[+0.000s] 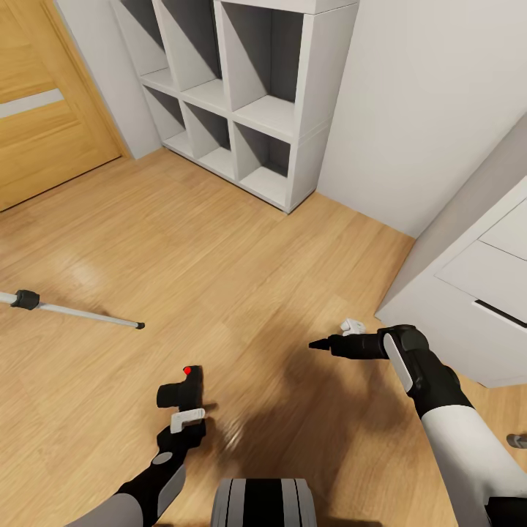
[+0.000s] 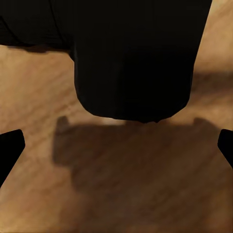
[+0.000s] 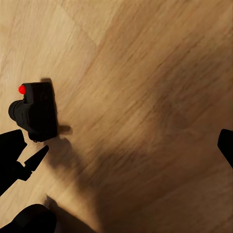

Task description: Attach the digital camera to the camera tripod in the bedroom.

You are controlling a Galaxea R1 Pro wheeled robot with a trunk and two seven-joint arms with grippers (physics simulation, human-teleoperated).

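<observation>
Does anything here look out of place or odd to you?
Not really: a silver tripod leg pokes in low at the head view's left edge, slanting down to its foot on the wood floor. The digital camera sits at the left gripper, unattached.

The camera tripod (image 1: 69, 310) is cut off by the head view's left edge, so that one silver leg with a black joint is seen and the head is hidden. In the left wrist view the digital camera (image 2: 131, 53) is cropped by the top edge and blurred into a black mass. Whether the left gripper (image 1: 187, 406) is touching the camera cannot be told.
</observation>
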